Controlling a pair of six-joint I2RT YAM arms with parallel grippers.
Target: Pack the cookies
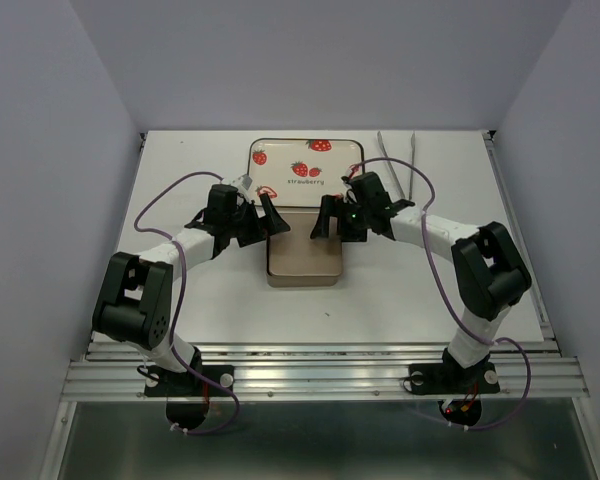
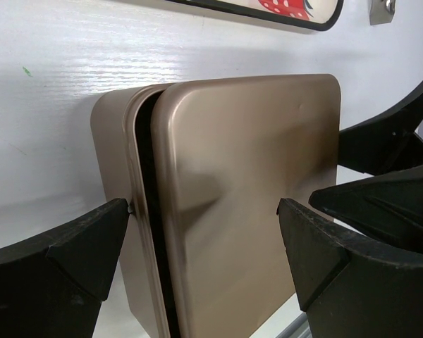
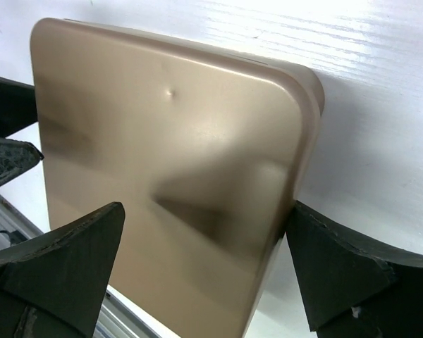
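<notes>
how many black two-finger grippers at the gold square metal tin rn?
2. The left gripper is at the left edge of the gold square metal tin, the right gripper at its right edge. Both open; none hidden.

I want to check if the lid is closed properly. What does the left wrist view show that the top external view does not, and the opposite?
Only the left wrist view: a close look at the dark gap along one side, where the lid sits offset on the gold tin.
Only the top external view: the whole strawberry tray, and the left arm and right arm down to their bases.
Both: the gold tin with its lid, and the left end effector and right end effector, each open, on either side of it.
</notes>
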